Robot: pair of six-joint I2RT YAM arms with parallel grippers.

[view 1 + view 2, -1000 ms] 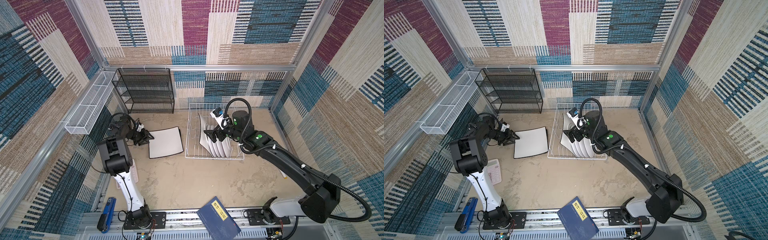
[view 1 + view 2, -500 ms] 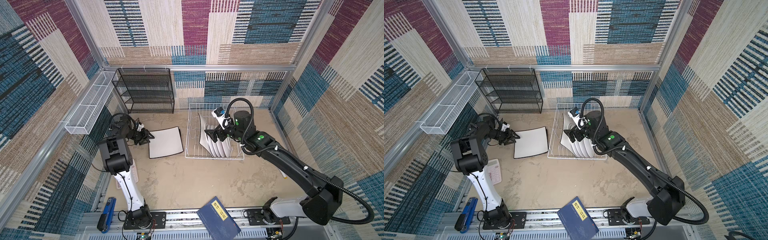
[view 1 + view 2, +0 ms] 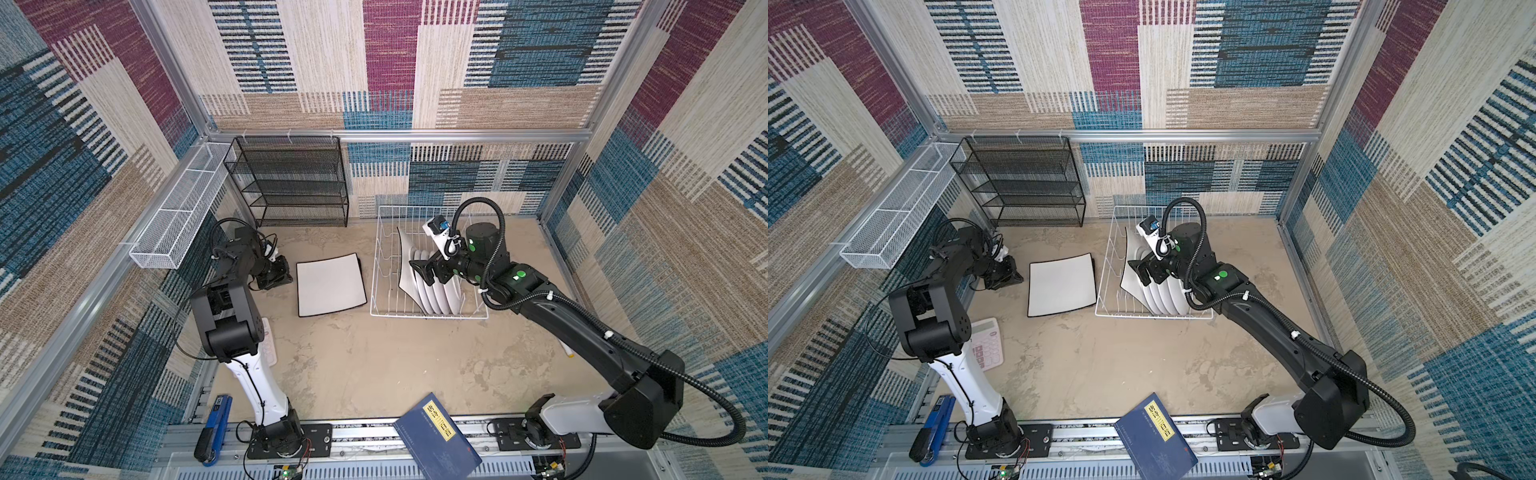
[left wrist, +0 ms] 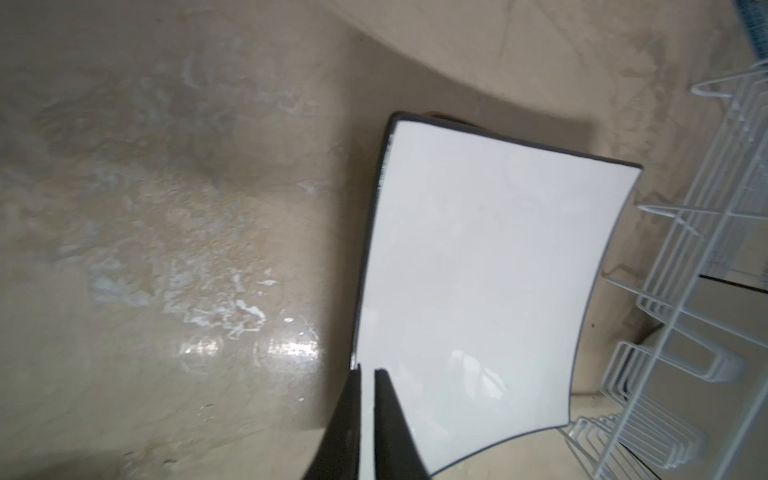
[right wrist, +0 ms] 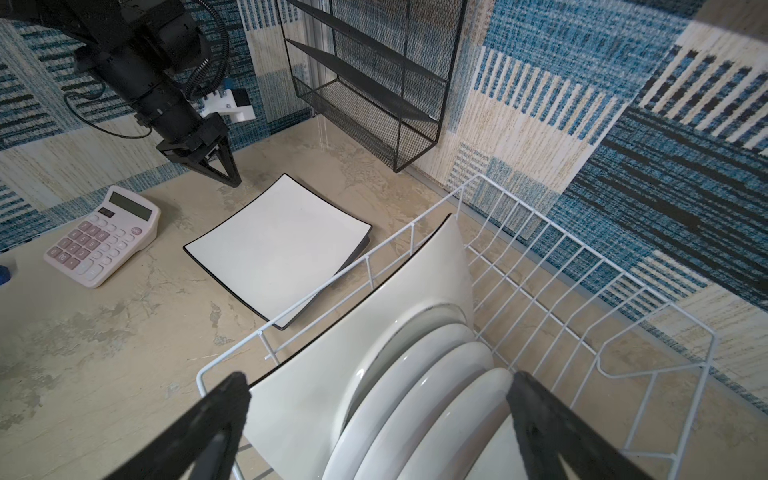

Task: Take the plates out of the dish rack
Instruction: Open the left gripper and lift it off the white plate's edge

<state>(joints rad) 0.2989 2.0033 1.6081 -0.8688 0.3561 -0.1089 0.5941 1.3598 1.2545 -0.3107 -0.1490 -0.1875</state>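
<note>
1. The right jaws are standing wide open over the dish rack (image 3: 415,316), straddling the upright row, likely so they can drop around 1 rim without knocking its neighbours.
2. The left jaws are pinched shut on nothing, hovering just beside the flat square plate (image 3: 330,284) without touching it. This plate is lying face up on the tabletop (image 3: 374,365), so it appears to be already unloaded.
3. The leaning square plate (image 5: 332,374) is standing on edge at the row's left end, with the round white plates (image 5: 424,395) packed close to its right. The tines are keeping them upright.
4. Being outermost, the leaning square plate is probably the next pick.
</note>
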